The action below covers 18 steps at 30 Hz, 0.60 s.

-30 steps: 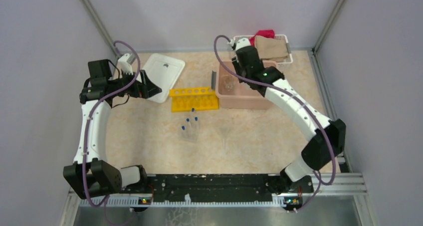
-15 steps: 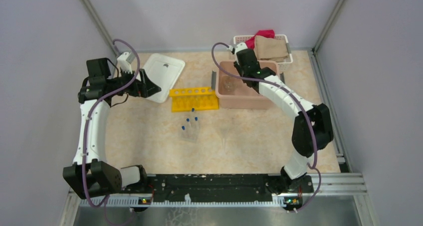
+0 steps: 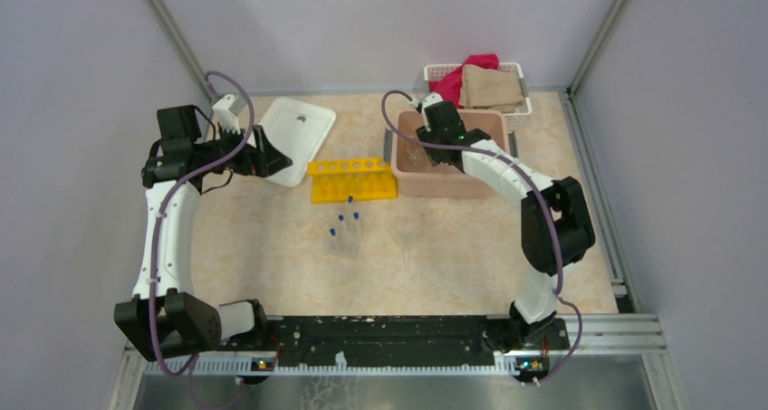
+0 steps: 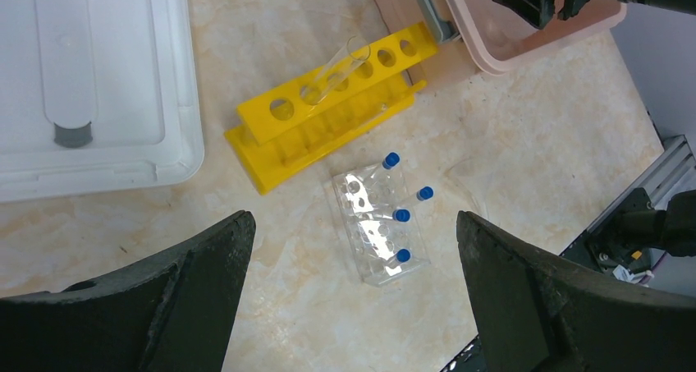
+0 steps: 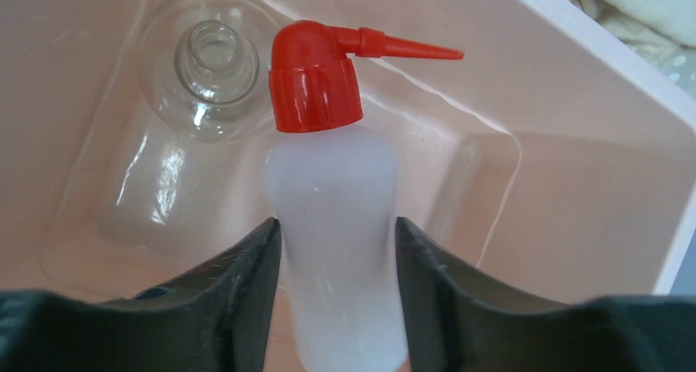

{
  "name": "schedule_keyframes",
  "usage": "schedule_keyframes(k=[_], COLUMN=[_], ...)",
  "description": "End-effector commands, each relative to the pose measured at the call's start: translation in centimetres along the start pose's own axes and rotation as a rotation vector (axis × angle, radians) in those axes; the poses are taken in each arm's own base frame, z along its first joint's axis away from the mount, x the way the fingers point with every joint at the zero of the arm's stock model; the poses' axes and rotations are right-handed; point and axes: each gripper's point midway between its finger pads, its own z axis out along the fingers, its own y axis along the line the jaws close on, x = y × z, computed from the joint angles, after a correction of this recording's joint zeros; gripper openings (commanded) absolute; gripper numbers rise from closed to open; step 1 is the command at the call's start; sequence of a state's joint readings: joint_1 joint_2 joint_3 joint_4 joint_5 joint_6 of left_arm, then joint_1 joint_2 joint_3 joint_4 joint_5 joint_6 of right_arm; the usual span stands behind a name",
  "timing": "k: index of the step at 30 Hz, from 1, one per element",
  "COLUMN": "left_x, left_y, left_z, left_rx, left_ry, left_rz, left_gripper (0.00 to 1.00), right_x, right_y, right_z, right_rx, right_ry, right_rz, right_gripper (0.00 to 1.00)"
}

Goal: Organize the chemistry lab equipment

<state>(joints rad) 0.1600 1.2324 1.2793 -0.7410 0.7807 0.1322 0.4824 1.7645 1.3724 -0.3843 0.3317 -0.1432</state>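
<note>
My right gripper [image 5: 336, 228] is inside the pink tub [image 5: 574, 191], opening around the white squeeze bottle [image 5: 332, 183] with the red nozzle [image 5: 316, 76]. The clear round flask [image 5: 205, 68] lies in the tub just beyond it. In the top view my right gripper [image 3: 427, 149] hides the bottle. My left gripper [image 4: 353, 249] is open and empty, held high over the table. Below it stand the yellow rack [image 4: 328, 117], with one clear glass tube [image 4: 336, 64] leaning in it, and the clear rack [image 4: 379, 224] with several blue-capped tubes [image 4: 392, 160]. The clear funnel [image 3: 409, 243] lies right of the clear rack.
The white grey-handled lid [image 3: 294, 134] lies at the back left, next to my left gripper [image 3: 279, 164]. The white basket [image 3: 507, 69] of red and tan cloths stands behind the pink tub [image 3: 444, 188]. The yellow rack [image 3: 351, 178] touches the tub's left side.
My right wrist has moved lower over the pink tub, and its elbow has folded in toward the tub. The left arm has not moved.
</note>
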Motion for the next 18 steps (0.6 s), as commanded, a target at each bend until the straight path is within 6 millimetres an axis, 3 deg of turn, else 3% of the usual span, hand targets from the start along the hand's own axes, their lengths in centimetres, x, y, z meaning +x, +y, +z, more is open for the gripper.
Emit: schedule_keyframes(k=[1,6,12,15,18], left_x=[-0.8,-0.6,-0.8,-0.8,-0.7], left_y=[-0.1,-0.1,-0.1,-0.1,-0.1], left_z=[-0.5,-0.4,-0.5,-0.5,-0.6], left_rx=[-0.007,-0.002,-0.002,-0.006,-0.007], left_ry=[-0.023,-0.02,-0.023,-0.023,-0.022], left_rz=[0.031,0.024,0.024,0.025,0.027], left_gripper=[0.99,0.99,0.99,0.99,0.99], right_x=[-2.7,-4.7,-7.2,-7.4,-5.7], right_y=[0.2,-1.5,-3.3,-2.4,0.1], right_z=[-0.6,-2.9,-8.7,-12.9,-16.4], right_rx=[-0.048,-0.008,0.0,-0.045,-0.118], right_ry=[-0.079,-0.133,-0.22,-0.254,-0.24], right_rz=[0.074,0.102,0.26,0.306,0.344], right_gripper=[0.59,0.77,0.78,0.78,0.75])
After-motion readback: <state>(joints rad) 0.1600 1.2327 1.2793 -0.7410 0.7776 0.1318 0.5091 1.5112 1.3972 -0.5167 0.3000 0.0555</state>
